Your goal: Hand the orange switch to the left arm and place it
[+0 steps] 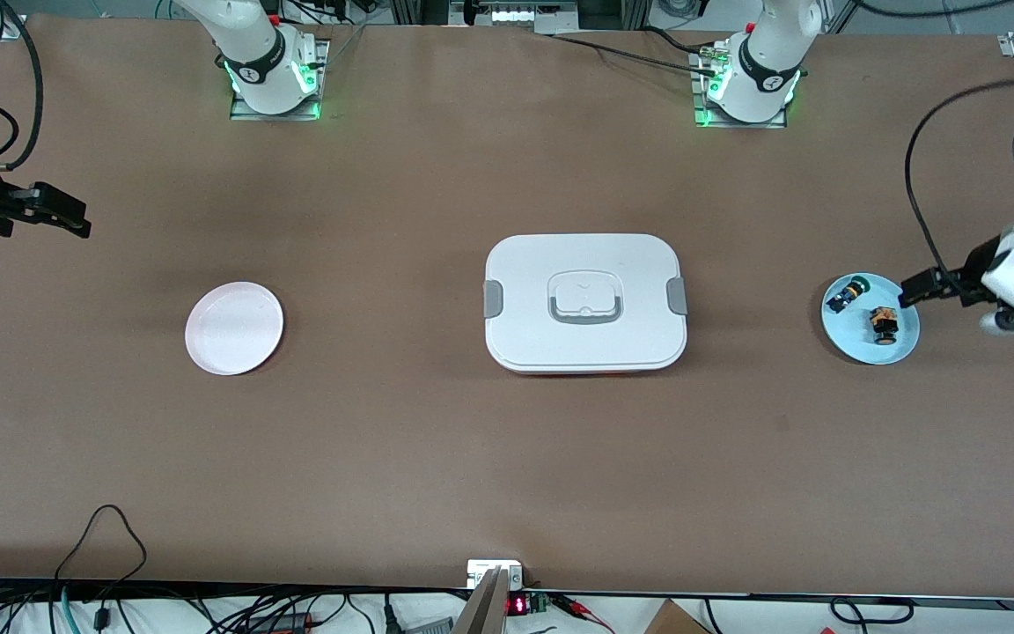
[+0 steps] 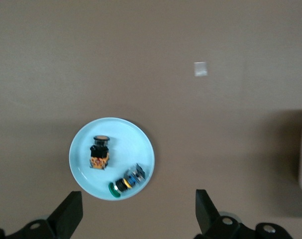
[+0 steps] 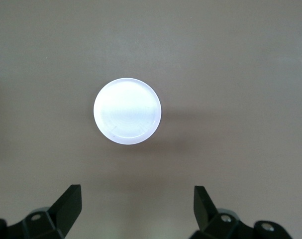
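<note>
The tiny black switch with the orange end [image 2: 99,151] sits on the round light-blue plate [image 2: 141,144]. The left gripper [image 2: 136,211] hangs wide open and empty by it; the right gripper [image 3: 136,209] waits open near the pale pink plate [image 3: 127,110]. The switch looks light and hard, maybe slippery, so pinch its black middle

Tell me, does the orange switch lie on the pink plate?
No, the orange switch lies on the blue plate beside a green-capped part; the pink plate holds nothing.

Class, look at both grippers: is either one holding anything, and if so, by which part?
Nothing is held. The left gripper is open above the table beside the blue plate, where the orange switch lies untouched. The right gripper is open and empty.
</note>
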### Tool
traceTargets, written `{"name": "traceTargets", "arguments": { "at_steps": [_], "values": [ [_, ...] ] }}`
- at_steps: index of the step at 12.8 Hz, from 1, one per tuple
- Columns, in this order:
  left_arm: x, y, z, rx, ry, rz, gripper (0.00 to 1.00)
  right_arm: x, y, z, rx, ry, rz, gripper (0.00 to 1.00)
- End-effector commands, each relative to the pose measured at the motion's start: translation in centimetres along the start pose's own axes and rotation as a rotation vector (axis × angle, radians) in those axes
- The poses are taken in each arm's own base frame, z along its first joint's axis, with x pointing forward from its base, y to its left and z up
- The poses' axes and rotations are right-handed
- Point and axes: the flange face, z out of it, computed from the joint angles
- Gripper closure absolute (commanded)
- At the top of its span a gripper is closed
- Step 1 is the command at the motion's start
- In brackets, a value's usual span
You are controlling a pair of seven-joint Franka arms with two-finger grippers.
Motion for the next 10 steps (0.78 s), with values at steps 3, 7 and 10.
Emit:
{"name": "traceTargets", "arguments": {
  "at_steps": [3,7,10],
  "values": [
    [-0.8,5.4,-8.3,-0.014,-0.064,-0.016,0.00,-0.2,-0.4,-2.2,0.015,0.047,-0.015,0.00],
    [-0.2,5.5,-8.0,-0.016,-0.066,-0.013,0.00,-0.2,-0.9,-2.5,0.020,0.046,-0.020,0.00],
    [0.3,5.4,-8.1,-0.017,-0.063,-0.014,0.00,-0.1,-1.2,-2.5,0.019,0.049,0.029,0.00]
  ]
}}
